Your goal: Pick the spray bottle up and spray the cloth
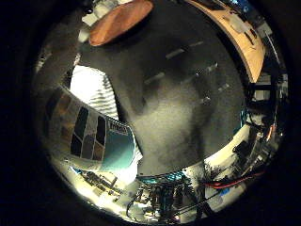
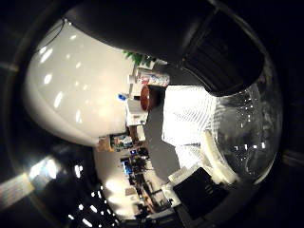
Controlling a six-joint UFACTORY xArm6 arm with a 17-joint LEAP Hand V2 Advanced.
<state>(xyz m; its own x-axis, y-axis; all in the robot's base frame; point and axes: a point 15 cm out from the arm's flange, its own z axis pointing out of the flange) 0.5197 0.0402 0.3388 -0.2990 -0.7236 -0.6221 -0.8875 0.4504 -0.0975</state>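
A dark grey desk [image 1: 188, 94] carries a white striped cloth [image 1: 96, 92]. The hand [image 2: 223, 61] probably grips the clear plastic spray bottle [image 2: 251, 128]; spraying seemingly remains.

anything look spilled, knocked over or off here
Nothing stands out. The white striped cloth lies flat on the dark grey table, with no wet patches or spills visible. The clear plastic spray bottle with a teal and patterned label sits close to the palm. The brown wooden oval board rests undisturbed at the table's edge.
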